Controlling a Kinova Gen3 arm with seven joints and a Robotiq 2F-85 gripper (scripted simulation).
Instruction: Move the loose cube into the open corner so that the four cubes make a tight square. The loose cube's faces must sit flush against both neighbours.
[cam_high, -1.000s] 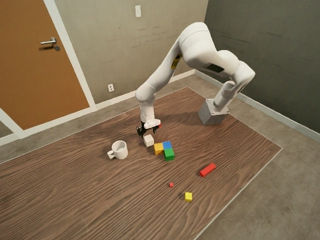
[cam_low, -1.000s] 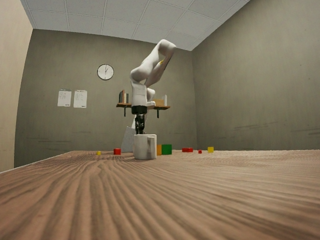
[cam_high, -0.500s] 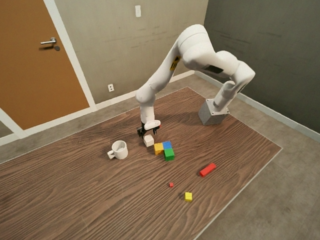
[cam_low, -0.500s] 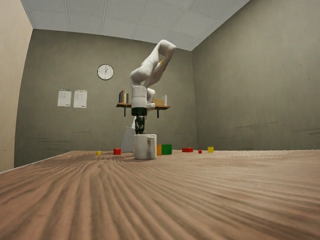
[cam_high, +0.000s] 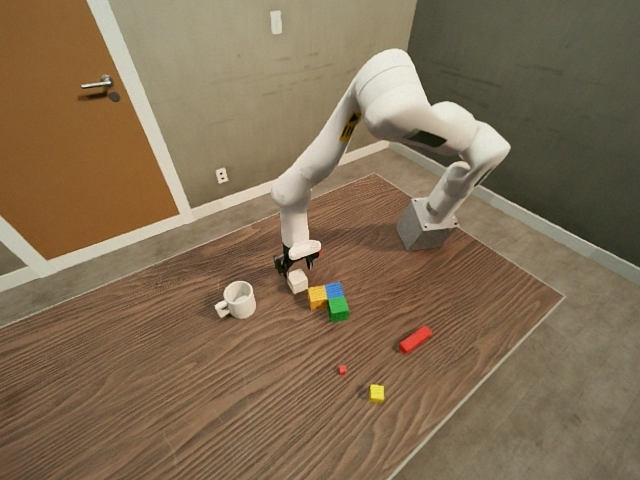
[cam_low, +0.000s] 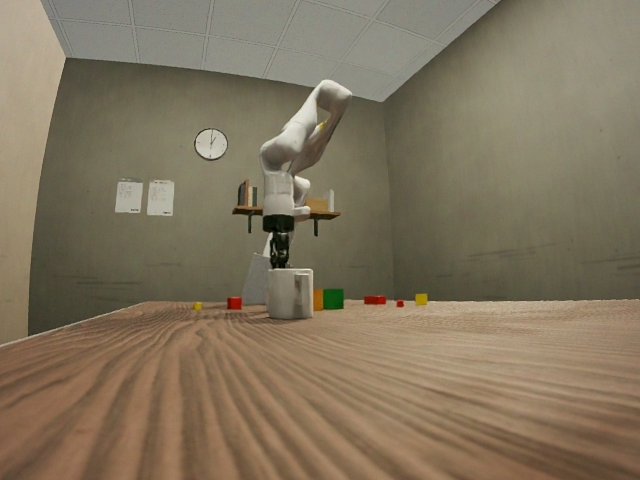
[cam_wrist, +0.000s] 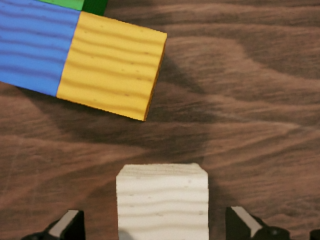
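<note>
The tool (cam_high: 295, 266) (cam_low: 279, 266) (cam_wrist: 155, 225) is wide open, nothing in its grip, fingers either side of the white cube (cam_high: 297, 281) (cam_wrist: 162, 202), and here that cube sits apart from the yellow cube (cam_high: 317, 297) (cam_wrist: 111, 65) on the table (cam_high: 217, 392) (cam_low: 320, 403) (cam_wrist: 260, 125); yellow, blue (cam_high: 334, 290) (cam_wrist: 32, 45) and green (cam_high: 338, 308) (cam_low: 333, 298) (cam_wrist: 65, 2) make an L, presumably leaving that corner for white; the straddle looks meant for a squeeze on opposite faces, while the mug (cam_high: 240, 299) (cam_low: 289, 293) blocks white in the exterior view, and the wrist view crops its near edge
</note>
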